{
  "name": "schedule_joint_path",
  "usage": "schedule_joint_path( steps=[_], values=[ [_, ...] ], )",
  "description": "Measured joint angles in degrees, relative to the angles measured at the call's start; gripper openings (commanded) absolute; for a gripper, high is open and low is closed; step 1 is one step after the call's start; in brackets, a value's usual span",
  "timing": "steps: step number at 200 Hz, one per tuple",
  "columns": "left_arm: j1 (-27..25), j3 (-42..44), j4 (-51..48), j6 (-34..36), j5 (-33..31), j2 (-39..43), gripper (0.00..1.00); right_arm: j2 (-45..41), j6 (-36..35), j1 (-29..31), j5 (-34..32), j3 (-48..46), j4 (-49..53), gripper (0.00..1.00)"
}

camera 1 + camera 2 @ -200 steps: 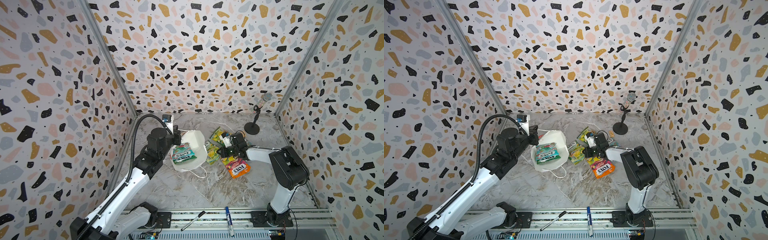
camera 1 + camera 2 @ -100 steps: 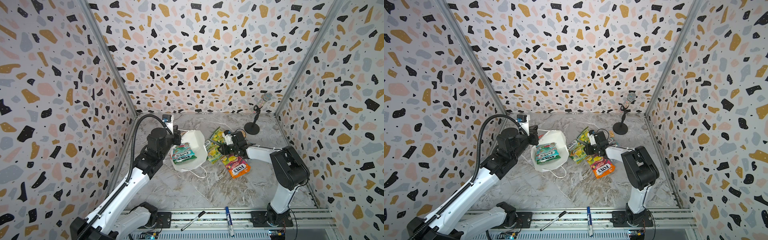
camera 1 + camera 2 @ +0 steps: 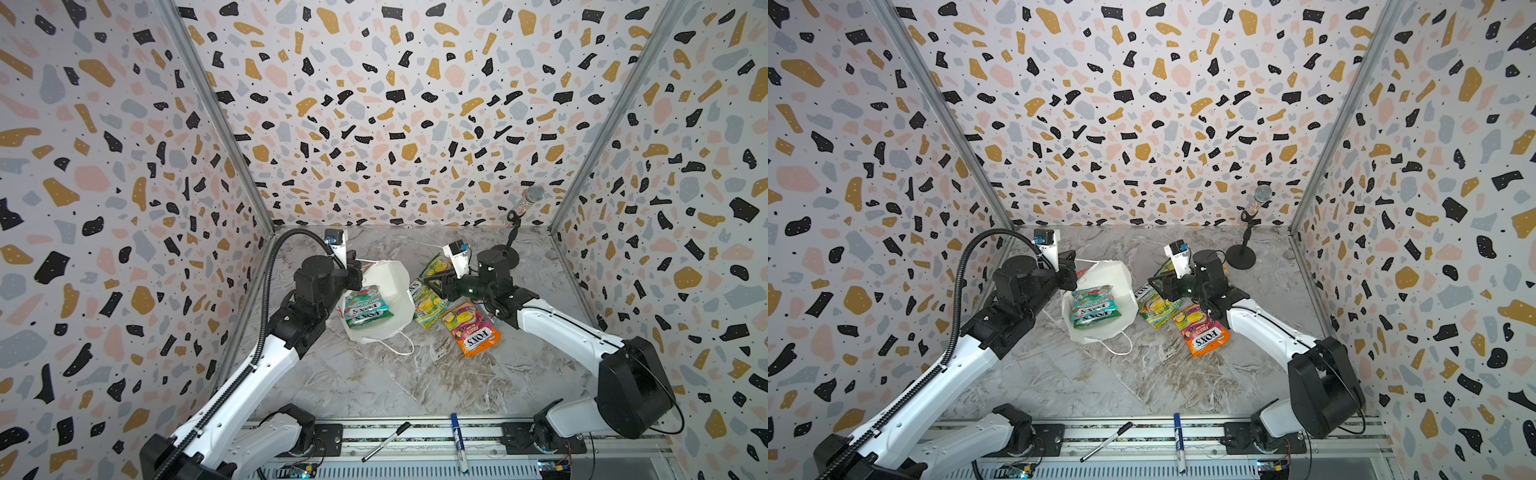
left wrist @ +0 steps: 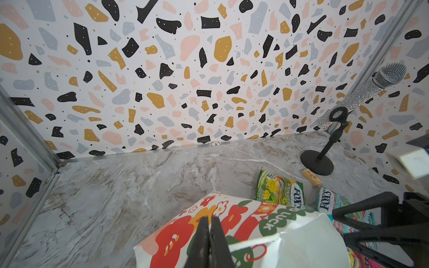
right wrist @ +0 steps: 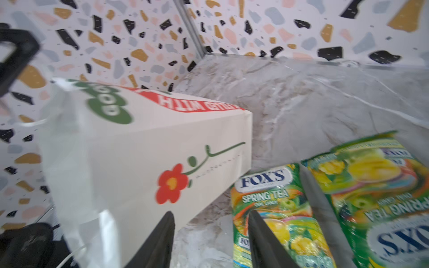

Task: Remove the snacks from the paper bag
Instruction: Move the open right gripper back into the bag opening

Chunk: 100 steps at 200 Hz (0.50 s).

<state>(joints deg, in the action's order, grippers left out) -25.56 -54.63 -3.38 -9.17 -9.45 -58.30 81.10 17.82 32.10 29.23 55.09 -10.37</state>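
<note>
Where the lower edge of both top views begins, a black pen (image 3: 384, 441) and a blue marker (image 3: 458, 442) are seen lying on the front rail (image 3: 428, 435), well apart from the task's things. Farther in, on the marble table (image 3: 415, 386), an orange-pink packet (image 3: 471, 328) is laid flat, label up, right of centre in a top view. Left of it, at the centre, the paper bag (image 3: 395, 282) is found tipped over, a white cord handle trailing toward the lower frame. A teal packet (image 3: 365, 307) is shown against the bag's white paper; whether that packet lies inside the mouth or on top cannot be told. At the bag's upper left rim the left gripper (image 3: 357, 274) is placed, and in the left wrist view its jaws are seen pressed together on the bag's red-and-green printed wall. Between bag and orange-pink packet a green-yellow packet (image 3: 426, 305) is spread on the table, just beside the bag. Over it the right gripper (image 3: 432, 284) is held with its jaws apart and nothing between them; in the right wrist view one finger (image 5: 264, 241) is seen above that packet. A second green-yellow packet (image 3: 436, 266) is laid just beyond. Farthest back, in the upper right of the floor, a glittering microphone (image 3: 525, 203) is set on a black stand.
</note>
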Motion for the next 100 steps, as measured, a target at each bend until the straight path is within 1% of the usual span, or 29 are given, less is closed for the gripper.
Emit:
schedule_joint_path(
  steps=[28, 57, 100],
  values=[
    [0.0, 0.0, 0.0, 0.0, 0.0, 0.0, 0.0, -1.4, -0.9, 3.3, 2.7, 0.0, -0.3, 0.6],
    [0.0, 0.0, 0.0, 0.0, 0.0, 0.0, 0.0, -1.1, -2.4, 5.4, 2.8, -0.1, 0.2, 0.61],
    [0.0, 0.0, 0.0, 0.0, -0.1, 0.0, 0.0, 3.7, -3.2, 7.0, 1.4, -1.0, 0.6, 0.61]
  ],
)
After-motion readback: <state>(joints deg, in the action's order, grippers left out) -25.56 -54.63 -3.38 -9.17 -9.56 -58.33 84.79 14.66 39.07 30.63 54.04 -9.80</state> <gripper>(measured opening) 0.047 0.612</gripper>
